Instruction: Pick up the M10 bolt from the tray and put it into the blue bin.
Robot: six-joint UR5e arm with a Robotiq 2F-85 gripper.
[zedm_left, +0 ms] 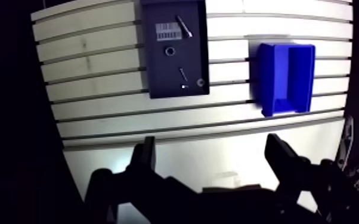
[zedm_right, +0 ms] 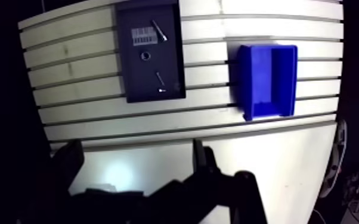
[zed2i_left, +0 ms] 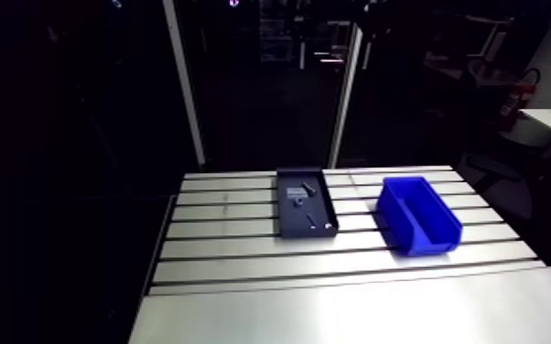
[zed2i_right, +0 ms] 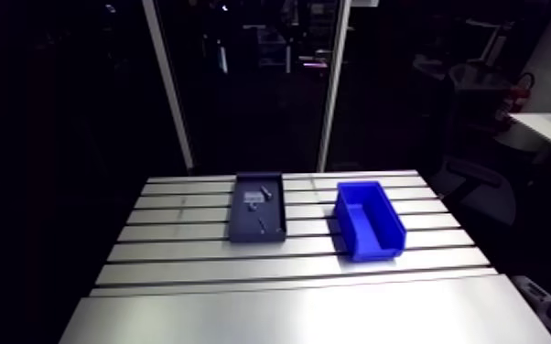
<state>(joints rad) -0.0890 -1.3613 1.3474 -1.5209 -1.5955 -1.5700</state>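
On a slotted table [zed2i_left: 334, 311], a dark tray [zedm_left: 158, 77] sat at left with small fasteners inside; its longest bolt [zedm_left: 183, 25] lay beside a barcode label [zedm_left: 166, 31]. Apart to the right stood the blue bin [zedm_left: 264, 77]. The gripper [zedm_left: 212, 156] hovered short of both, fingers spread wide, holding nothing.

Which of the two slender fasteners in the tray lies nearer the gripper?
The shorter fastener, at the tray's end toward the gripper; the longer fastener lies slanted beside the barcode label, farther off.
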